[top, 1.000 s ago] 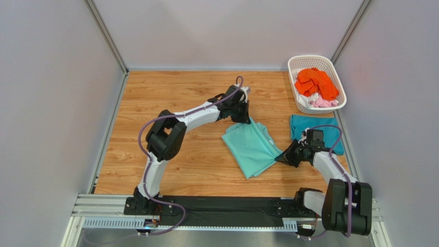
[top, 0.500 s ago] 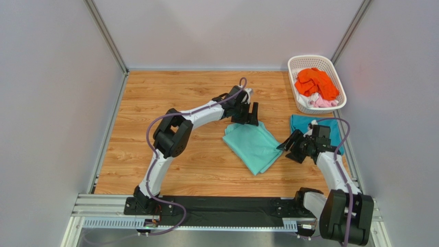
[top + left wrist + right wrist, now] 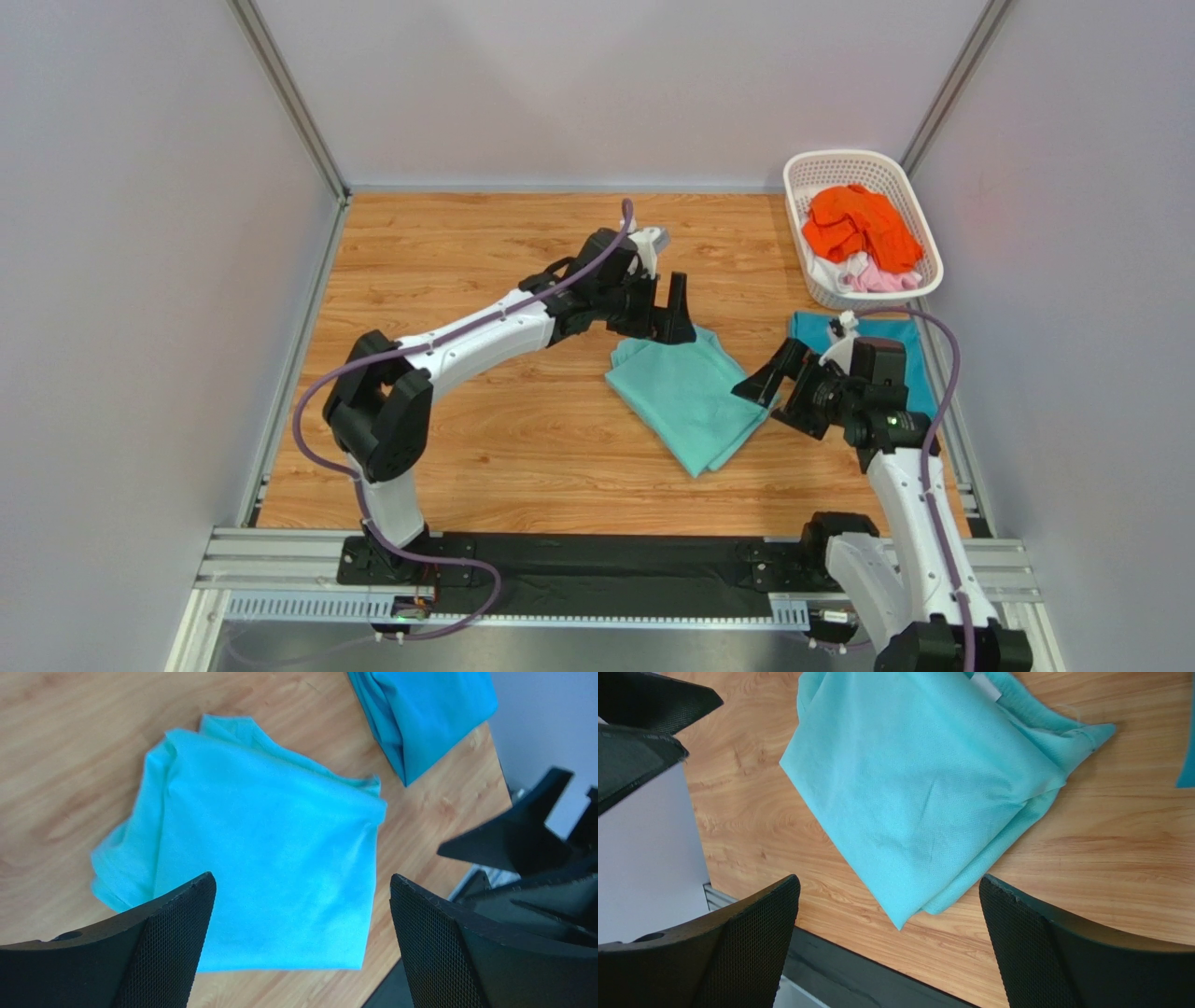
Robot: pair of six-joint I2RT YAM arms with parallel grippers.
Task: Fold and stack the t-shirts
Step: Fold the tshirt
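On the wooden table (image 3: 463,280) the mint green t-shirt (image 3: 687,399) lies folded, with the teal t-shirt (image 3: 818,343) folded just beside it. The left gripper (image 3: 298,882) and right gripper (image 3: 889,878) hover spread wide, holding nothing. Stacking remains, and the orange t-shirt (image 3: 859,224) lies unfolded in the basket (image 3: 842,156).

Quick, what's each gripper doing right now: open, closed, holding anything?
Left gripper: open, holding nothing.
Right gripper: open, holding nothing; the folded mint green cloth t-shirt lies free of both.
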